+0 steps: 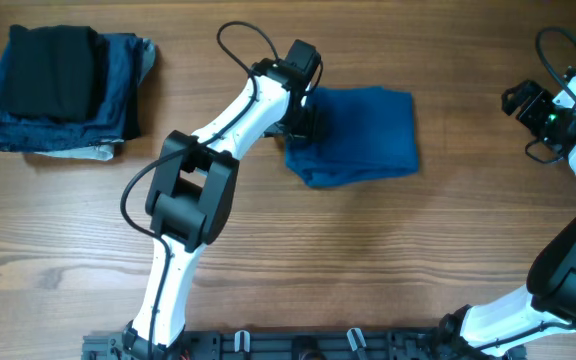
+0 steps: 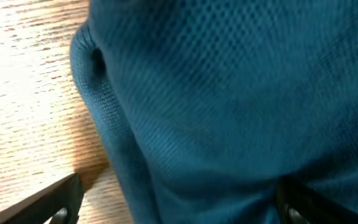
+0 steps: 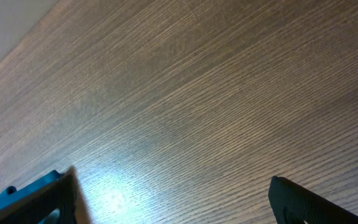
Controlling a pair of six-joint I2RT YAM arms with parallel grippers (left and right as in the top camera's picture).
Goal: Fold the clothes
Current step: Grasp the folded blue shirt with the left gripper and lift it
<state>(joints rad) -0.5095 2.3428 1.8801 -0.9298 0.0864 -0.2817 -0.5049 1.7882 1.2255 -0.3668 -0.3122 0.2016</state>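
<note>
The clothes [image 1: 363, 135], a medium-blue shirt, lie folded into a compact rectangle on the wooden table [image 1: 298, 250], right of centre at the back. My left gripper [image 1: 303, 120] sits at the bundle's left edge, open. In the left wrist view the blue knit cloth [image 2: 229, 106] fills most of the frame, its folded edge running between my two spread fingers [image 2: 55, 202] without being pinched. My right gripper [image 1: 523, 105] is at the far right of the table, open, well away from the shirt. Its wrist view shows only bare wood between its black fingers [image 3: 303, 202].
A stack of folded garments, black on top [image 1: 48, 70] and darker denim-blue and grey below [image 1: 118, 100], sits at the back left corner. A rail with clips [image 1: 298, 345] runs along the front edge.
</note>
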